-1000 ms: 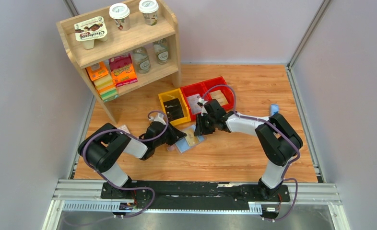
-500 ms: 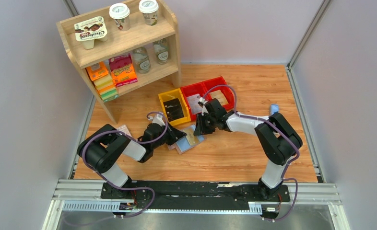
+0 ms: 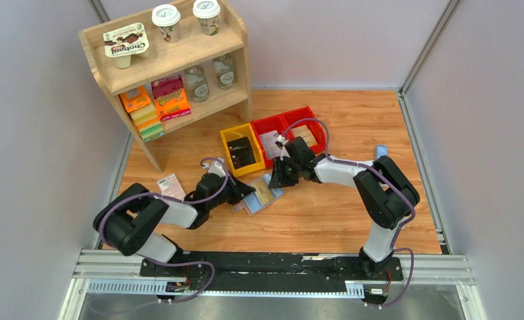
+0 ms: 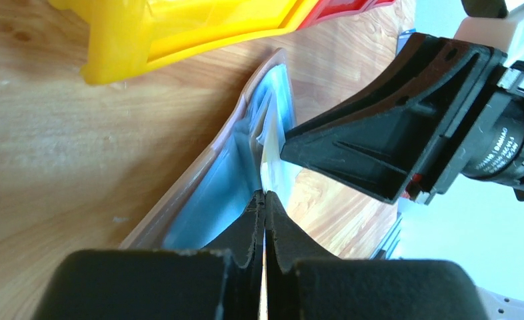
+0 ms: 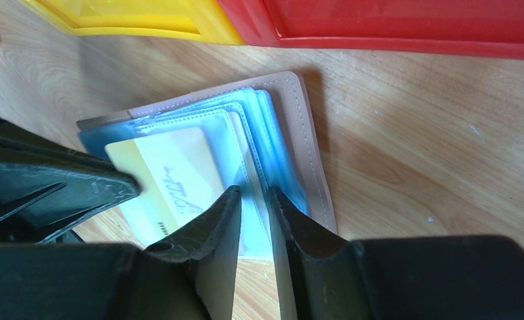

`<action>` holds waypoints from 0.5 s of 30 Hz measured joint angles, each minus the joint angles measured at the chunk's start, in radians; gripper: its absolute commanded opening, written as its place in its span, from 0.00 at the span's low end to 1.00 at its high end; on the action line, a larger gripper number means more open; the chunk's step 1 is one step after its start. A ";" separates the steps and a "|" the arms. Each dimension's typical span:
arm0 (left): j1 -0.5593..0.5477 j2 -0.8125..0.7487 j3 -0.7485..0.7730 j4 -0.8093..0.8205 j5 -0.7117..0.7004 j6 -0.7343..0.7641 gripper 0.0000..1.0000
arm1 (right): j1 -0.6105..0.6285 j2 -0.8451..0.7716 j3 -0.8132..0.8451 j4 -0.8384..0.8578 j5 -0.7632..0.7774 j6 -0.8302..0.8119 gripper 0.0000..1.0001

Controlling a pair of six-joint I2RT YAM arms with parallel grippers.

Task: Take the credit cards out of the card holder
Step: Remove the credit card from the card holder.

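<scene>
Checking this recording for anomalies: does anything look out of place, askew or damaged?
Nothing is spilled or damaged. A yellow card sticks partly out of the open holder, pinched by the left gripper, which fits the task. A small packet lies loose on the table beside the left arm.

One end of the yellow card (image 5: 173,170) is hidden by the left gripper (image 5: 116,190); the right gripper (image 5: 254,200) partly covers the card holder (image 5: 307,143).

The card holder (image 5: 306,133) lies open, a yellow credit card (image 5: 173,170) partly out. The right end effector (image 5: 254,195) stands over its blue pockets, jaws slightly apart.
</scene>
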 measured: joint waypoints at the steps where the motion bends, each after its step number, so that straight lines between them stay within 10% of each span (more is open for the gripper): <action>1: 0.001 -0.036 -0.006 -0.031 -0.003 0.010 0.00 | -0.001 0.000 0.000 0.000 -0.002 0.002 0.31; 15: 0.031 -0.358 -0.055 -0.386 -0.035 0.129 0.00 | -0.002 -0.001 0.002 0.002 -0.008 0.023 0.40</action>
